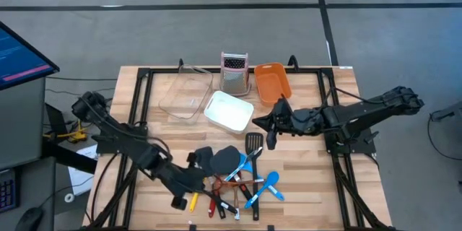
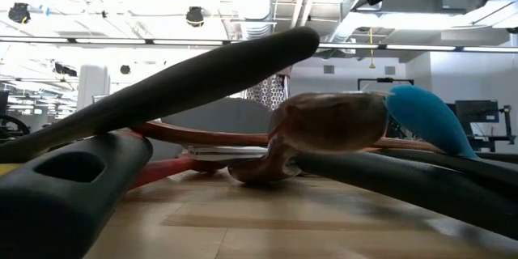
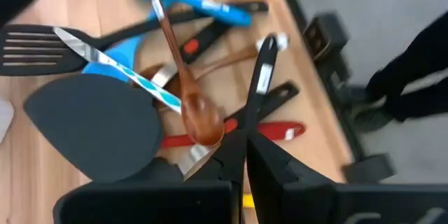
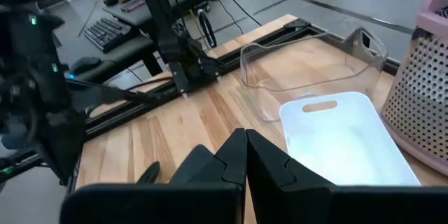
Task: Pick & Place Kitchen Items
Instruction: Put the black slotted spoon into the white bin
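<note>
With closed, empty jaws, the left gripper at the table's front-edge utensil pile risks scattering the tangled tools.

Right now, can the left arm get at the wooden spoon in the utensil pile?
Probably yes. The left gripper is shut beside the pile, and the wooden spoon lies on top of the other utensils with nothing over it. The jaws would have to open first. The right gripper waits farther back, near the white tub.
</note>
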Controlling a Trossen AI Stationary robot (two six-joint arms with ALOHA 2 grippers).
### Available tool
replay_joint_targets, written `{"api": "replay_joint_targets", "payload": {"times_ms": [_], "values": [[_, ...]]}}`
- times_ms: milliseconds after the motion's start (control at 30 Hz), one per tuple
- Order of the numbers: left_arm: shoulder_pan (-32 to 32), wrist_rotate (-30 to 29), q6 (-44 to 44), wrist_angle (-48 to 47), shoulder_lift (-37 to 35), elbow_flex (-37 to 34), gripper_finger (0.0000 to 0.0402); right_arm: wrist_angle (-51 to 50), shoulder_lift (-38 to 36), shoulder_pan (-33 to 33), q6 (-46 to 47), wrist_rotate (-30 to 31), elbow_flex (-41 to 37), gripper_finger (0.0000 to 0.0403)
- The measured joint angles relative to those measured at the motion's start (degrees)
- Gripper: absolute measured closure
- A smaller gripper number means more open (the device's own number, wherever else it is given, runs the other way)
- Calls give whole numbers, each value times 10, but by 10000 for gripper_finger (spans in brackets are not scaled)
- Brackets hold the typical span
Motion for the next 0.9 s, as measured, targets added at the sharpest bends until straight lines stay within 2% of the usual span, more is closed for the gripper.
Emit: {"api": "replay_joint_targets", "payload": {"times_ms": [233, 567, 700, 900], "values": [[-5, 0, 44, -2, 46, 0, 400, -1, 0, -2, 0, 0, 0, 403], [0, 21, 49, -8, 64, 0, 397, -1, 0, -3, 0, 0, 0, 403], [0, 21, 49, -8, 78, -1, 373, -2, 0, -3, 0, -1, 0, 403], [-2, 25, 49, -8, 100, -1, 309, -2, 0, -3, 0, -1, 0, 403]]}}
